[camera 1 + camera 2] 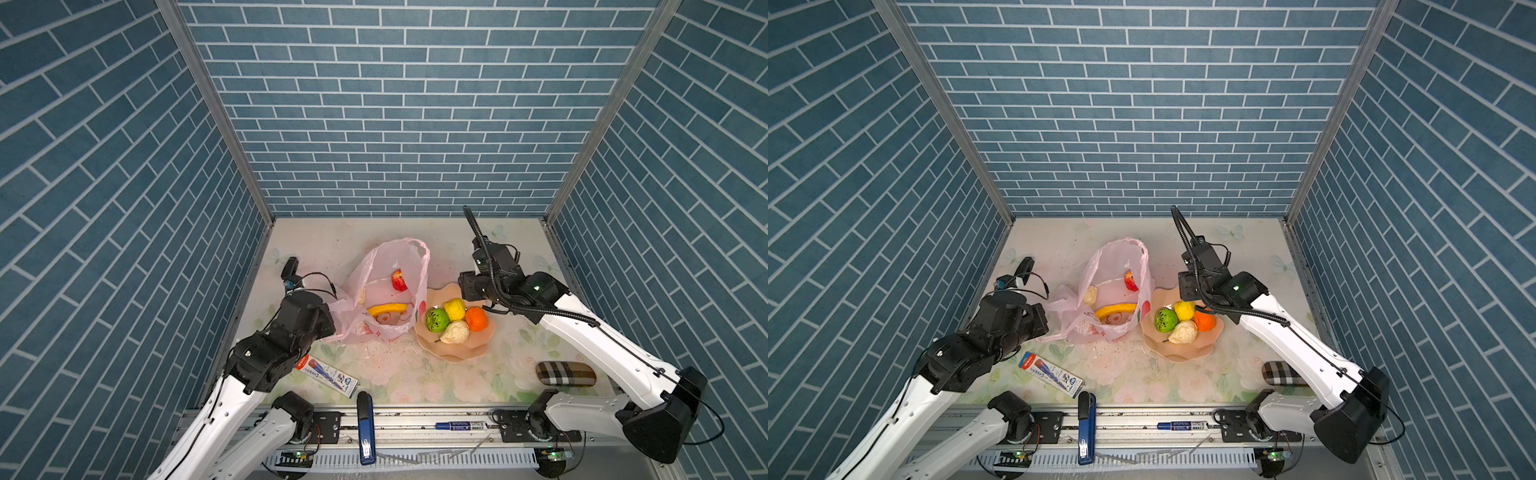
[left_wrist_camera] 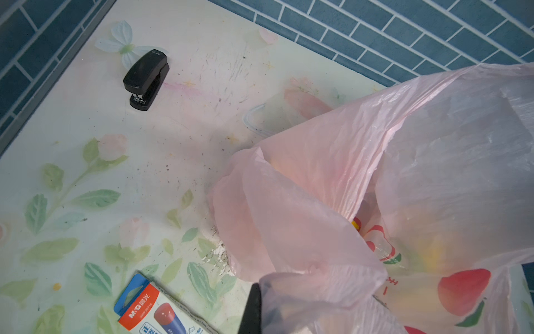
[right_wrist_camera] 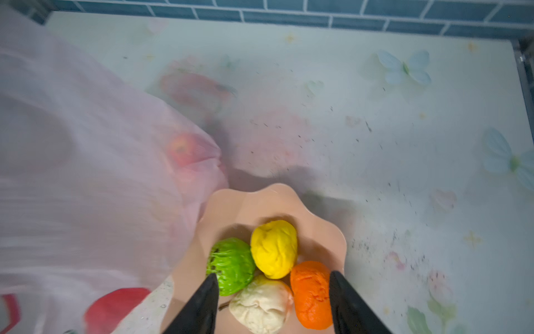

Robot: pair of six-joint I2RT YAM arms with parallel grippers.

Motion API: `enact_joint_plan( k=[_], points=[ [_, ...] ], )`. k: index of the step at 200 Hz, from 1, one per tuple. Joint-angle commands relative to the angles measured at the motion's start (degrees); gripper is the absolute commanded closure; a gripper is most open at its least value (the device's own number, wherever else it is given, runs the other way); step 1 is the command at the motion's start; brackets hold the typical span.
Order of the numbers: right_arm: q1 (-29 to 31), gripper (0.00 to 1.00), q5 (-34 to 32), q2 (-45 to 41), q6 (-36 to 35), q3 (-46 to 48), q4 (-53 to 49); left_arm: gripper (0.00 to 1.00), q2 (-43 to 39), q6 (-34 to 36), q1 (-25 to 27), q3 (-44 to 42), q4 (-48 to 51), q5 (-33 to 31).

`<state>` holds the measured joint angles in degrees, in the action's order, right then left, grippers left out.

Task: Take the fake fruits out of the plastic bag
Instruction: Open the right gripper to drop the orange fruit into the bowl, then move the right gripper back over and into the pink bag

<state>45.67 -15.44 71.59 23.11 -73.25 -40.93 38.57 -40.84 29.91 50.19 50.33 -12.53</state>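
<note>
Four fruits lie on the plate [image 1: 457, 353]: green ball [image 1: 436, 319], yellow round fruit [image 1: 455, 309], orange [image 1: 476, 318], cream fruit [image 1: 455, 332]. Just beside the plate, the plastic bag [image 1: 386, 266] half hides a banana [image 1: 387, 309], a red fruit [image 1: 400, 281] and a second cream fruit [image 1: 1090, 296]. Above the plate the right tool [image 3: 273, 274] hangs spread, only its tips in view. The left tool [image 2: 268, 300], pressed together on the bag's handle, is mostly veiled by film.

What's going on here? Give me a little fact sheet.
On plate: green fruit, yellow fruit, orange fruit, cream fruit
In bag: banana, red fruit, pale fruit
Left gripper: shut on bag handle
Right gripper: open, over plate
On table: pen box, checked case
</note>
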Motion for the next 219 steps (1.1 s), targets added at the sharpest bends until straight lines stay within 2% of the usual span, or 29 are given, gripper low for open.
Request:
enact_joint_plan(
  k=[1,16,40,82,100,120,143,195,219],
  points=[
    [7.6,0.45,0.0,2.6,-8.9,-7.9,2.5,0.98,-2.5,-1.8,-0.2,-2.5,2.9,2.1],
    [11.2,0.52,2.0,5.3,-11.4,-12.3,4.2,0.99,-4.8,-3.1,-0.3,-3.4,4.8,1.8],
    [13.4,0.63,9.6,11.1,-12.8,-17.8,7.6,0.99,-6.6,-4.5,-0.2,-3.8,8.8,0.2],
    [14.7,0.72,18.2,25.6,-12.0,-25.1,9.0,1.0,-9.1,-6.8,-0.3,-6.8,10.8,-1.1],
    [14.8,0.76,19.4,30.9,-11.8,-25.9,7.1,1.0,-10.2,-8.4,-0.2,-7.5,11.8,-2.0],
    [15.0,0.77,20.1,32.7,-10.9,-22.3,5.4,1.0,-11.9,-9.6,-0.3,-7.2,13.6,-3.9],
    [15.9,0.77,29.4,32.5,-10.3,-15.4,6.4,1.0,-12.2,-10.6,-0.3,-6.8,14.6,-5.6],
    [19.2,0.78,41.5,32.9,-19.1,-8.5,1.8,1.0,-8.4,-12.9,-0.3,-8.1,12.1,-4.9],
    [19.3,0.77,43.2,34.3,-21.4,-5.4,1.4,1.0,-7.2,-14.4,-0.2,-8.0,13.6,-4.9]
  ],
)
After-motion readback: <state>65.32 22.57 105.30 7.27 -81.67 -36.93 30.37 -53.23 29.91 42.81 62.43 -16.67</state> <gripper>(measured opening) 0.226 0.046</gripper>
